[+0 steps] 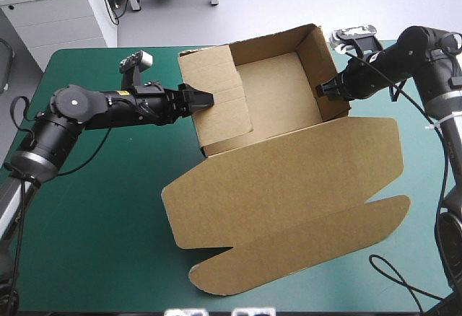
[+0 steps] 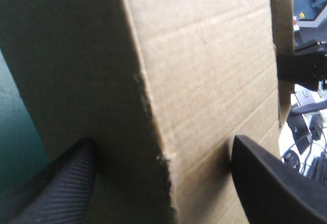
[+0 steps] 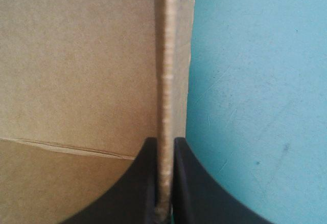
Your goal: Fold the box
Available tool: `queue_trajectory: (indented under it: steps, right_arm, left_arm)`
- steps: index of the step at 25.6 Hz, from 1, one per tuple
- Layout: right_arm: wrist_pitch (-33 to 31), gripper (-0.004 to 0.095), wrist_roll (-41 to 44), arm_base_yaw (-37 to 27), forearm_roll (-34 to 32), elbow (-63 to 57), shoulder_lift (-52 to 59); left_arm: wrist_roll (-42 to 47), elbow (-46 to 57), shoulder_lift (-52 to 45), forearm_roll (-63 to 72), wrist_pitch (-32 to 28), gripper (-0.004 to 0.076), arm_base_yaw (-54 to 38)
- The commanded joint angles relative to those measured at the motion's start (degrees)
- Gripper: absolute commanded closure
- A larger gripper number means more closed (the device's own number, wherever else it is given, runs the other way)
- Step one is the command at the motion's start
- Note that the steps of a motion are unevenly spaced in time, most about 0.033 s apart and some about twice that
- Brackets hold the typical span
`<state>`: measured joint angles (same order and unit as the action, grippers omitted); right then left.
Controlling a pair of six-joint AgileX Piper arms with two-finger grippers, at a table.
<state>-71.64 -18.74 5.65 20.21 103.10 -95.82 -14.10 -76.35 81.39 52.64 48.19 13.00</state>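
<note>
One box [image 1: 289, 164]: right gripper [image 1: 322, 90] pinches it, left gripper [image 1: 206, 100] perhaps touching.

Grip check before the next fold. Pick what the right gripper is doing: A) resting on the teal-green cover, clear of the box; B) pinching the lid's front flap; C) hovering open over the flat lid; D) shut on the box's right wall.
D: the right gripper is pinched shut on the upright wall edge of the box, as its wrist view shows.
</note>
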Motion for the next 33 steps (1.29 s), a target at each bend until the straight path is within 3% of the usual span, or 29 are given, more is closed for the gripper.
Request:
queue_trajectory:
  steps: [1,5,11,16,28,33]
  right_arm:
    - [1.5,0.0919,0.9,-0.3,2.5,1.7,2.4]
    - [1.7,0.0915,1.6,2.6,-1.7,1.7,2.6]
    - [6.3,0.0915,4.7,9.8,-9.3,1.7,3.1]
    - [8.1,0.0916,8.4,13.4,-16.0,1.7,3.5]
    - [12.1,0.0916,10.2,13.9,-16.0,1.8,3.7]
    - [14.4,0.0915,10.3,13.9,-16.0,1.8,4.8]
  left_arm:
    - [9.6,-2.1,-2.2,-6.3,-6.4,0.0193,5.0]
    - [30.6,-2.1,-2.2,-30.4,-8.5,0.0193,11.0]
    - [45.3,-2.1,-2.2,-43.8,-8.3,0.0193,14.6]
    - [48.4,-2.1,-2.2,-46.0,-8.5,0.0193,14.6]
    - [49.9,-2.1,-2.2,-46.6,-9.5,0.0197,14.6]
    - [49.9,-2.1,-1.1,-46.5,-9.6,0.0299,14.6]
